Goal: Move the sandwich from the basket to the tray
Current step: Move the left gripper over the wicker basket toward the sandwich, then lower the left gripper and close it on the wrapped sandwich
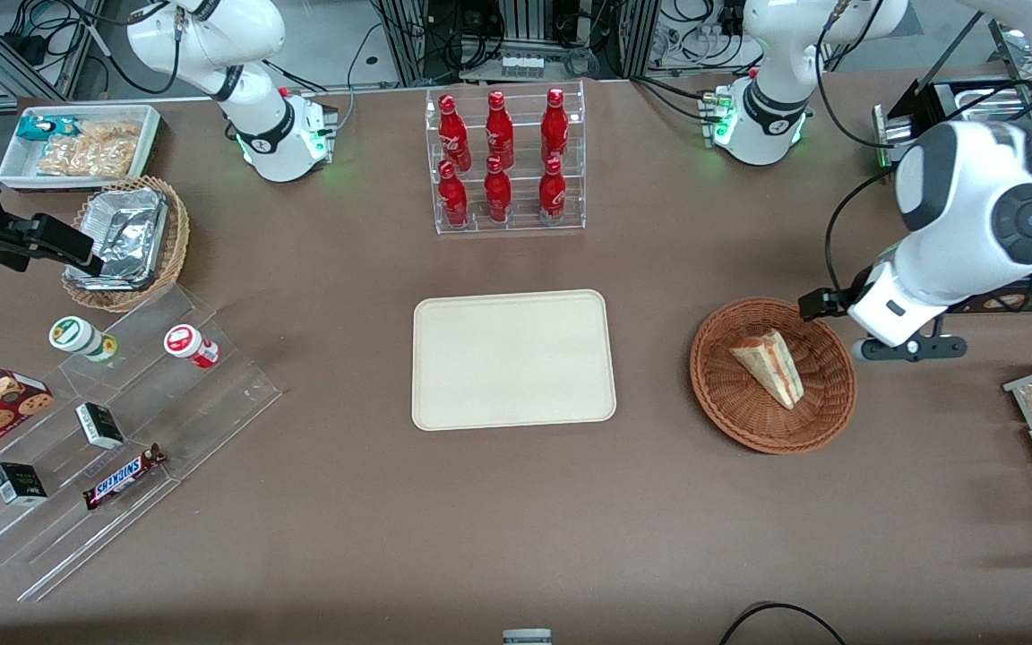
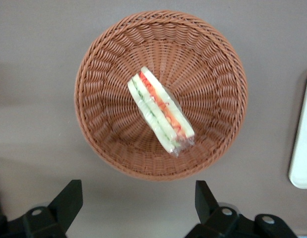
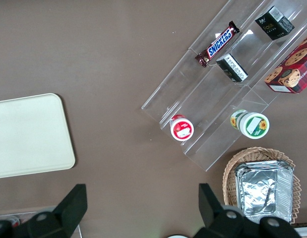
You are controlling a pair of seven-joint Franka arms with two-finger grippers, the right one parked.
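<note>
Above woven basket (image 2: 160, 94), pincer (image 2: 138, 201) hovers spread.

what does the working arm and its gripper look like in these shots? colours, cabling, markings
The left arm is glossy white with dark grey round joint caps; a black cable loops along it, and its base glows green. The gripper, beside the basket, has black wedge-shaped fingers, spread open, on black mounts with silver screws.

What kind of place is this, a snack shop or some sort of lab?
Probably a robotics lab staged like a snack counter: soda bottles in a clear rack, a sandwich in a basket, an empty tray, cables at the table's edge. The arm's open hand hovers above the basket.
</note>
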